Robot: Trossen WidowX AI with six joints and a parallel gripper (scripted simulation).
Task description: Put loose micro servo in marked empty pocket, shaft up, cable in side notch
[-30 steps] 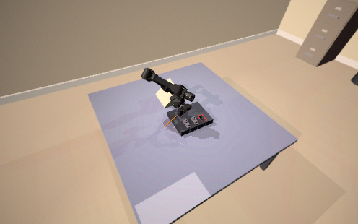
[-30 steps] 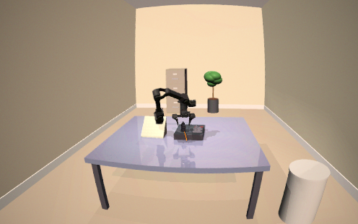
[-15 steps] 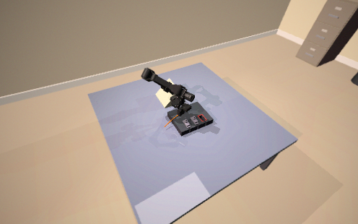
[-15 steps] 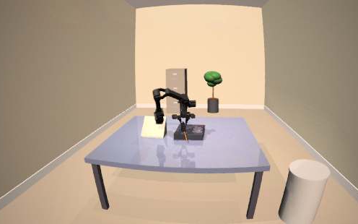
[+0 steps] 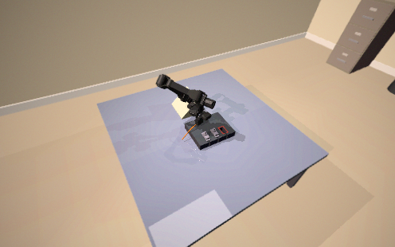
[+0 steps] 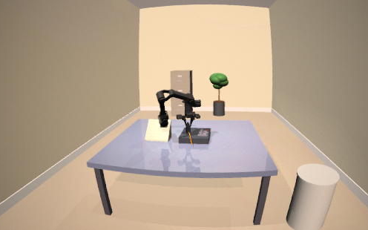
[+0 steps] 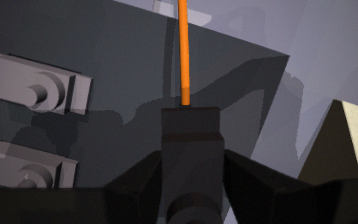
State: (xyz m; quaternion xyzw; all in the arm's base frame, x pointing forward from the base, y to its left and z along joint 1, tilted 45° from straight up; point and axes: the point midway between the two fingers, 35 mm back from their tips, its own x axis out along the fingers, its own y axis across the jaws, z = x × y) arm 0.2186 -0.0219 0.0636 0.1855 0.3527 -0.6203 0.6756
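On the dark deck [image 7: 131, 60], at the left of the wrist view, two seated grey servos [image 7: 36, 90] are seen side by side in their pockets. At centre, the loose micro servo [image 7: 191, 145] is clamped between the jaws of the gripper [image 7: 191, 165], which are closed against its dark body; its orange cable [image 7: 183, 50] is stretched straight away across the deck. In the top view, the red-marked pocket [image 5: 222, 130] is left unfilled at the deck's right end, on the table [image 5: 257, 159].

no readable text, labels, brands or numbers on any surface, only a red outline marking one pocket [image 5: 222, 130]
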